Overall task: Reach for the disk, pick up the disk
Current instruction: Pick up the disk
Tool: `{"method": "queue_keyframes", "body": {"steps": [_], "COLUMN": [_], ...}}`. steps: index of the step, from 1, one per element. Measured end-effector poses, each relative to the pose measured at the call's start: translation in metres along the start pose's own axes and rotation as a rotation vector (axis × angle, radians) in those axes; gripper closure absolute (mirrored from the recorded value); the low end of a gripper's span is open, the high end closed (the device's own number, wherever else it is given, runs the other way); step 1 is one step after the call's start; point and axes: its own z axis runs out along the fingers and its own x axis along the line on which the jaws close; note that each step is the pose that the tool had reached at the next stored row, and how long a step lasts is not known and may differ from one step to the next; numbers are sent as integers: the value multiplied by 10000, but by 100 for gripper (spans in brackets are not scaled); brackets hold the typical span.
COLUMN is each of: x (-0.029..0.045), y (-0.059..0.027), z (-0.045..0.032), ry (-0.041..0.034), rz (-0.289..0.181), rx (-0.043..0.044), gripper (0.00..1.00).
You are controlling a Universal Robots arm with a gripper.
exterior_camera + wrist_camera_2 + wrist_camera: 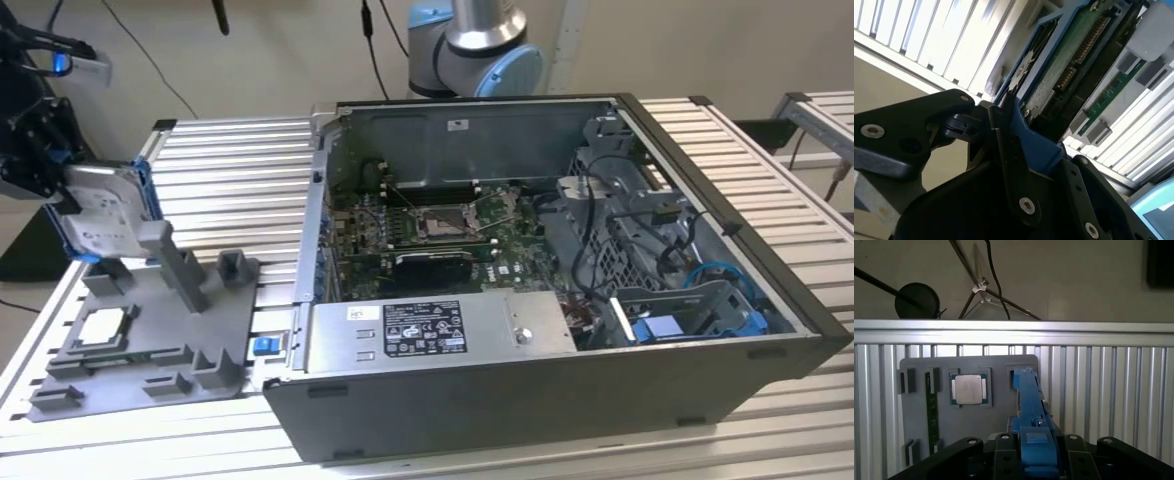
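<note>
Grasping is the step in hand: the hand [1037, 462] is clenched on the disk [104, 214], and in the first wrist view its black fingers [1005, 455] pinch the thin blue frame from both sides. The disk stands on edge with its labelled silver face toward the exterior camera. It is at the far corner of the gray fixture tray [200, 340], which lies along the edge of the slatted table [227, 170] on the exterior view's left. Whether its lower edge sits between the tray's upright posts [167, 255] or hangs just clear of them I cannot tell, so the pickup looks begun rather than plainly finished. To my eye, a lift from here calls for a straight pull away from the posts, with the grip kept firm, since only the narrow frame edge is caught and a tilt could snag it. The tray also holds a small square chip [969, 389] in a recess and a green memory strip [930, 400] in a slot beside it. The open computer case [534, 400] takes up the table's middle. It holds the motherboard [441, 225], a silver power supply [441, 330] and a bare blue bracket [667, 328] in the drive bay, well apart from the hand.
</note>
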Motion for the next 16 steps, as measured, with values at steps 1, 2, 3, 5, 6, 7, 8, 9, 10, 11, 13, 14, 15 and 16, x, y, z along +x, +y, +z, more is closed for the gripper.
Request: {"method": "queue_keyframes", "body": {"steps": [1, 2, 3, 5, 6, 7, 8, 9, 10, 11, 13, 14, 15, 16], "x": [-1, -2, -3, -5, -7, -8, -9, -10, -11, -13, -16, -17, -18, -19], "y": [0, 1, 1, 2, 3, 3, 4, 5, 5, 6, 7, 8, 8, 9], "z": [-29, -60, -92, -153, -188, -219, -249, -280, -315, -353, -427, -465, -499, -526], "ry": [0, -1, 0, -1, 0, 0, 0, 0, 0, 0, 0, 0, 0, 0], "rz": [0, 0, 0, 0, 0, 0, 0, 0, 0, 0, 0, 0, 0, 0], "rx": [1, 1, 0, 1, 0, 0, 0, 1, 1, 0, 1, 1, 0, 1], "gripper": [100, 100, 100, 100, 100, 100, 100, 100, 100, 100, 100, 100, 100, 100]}}
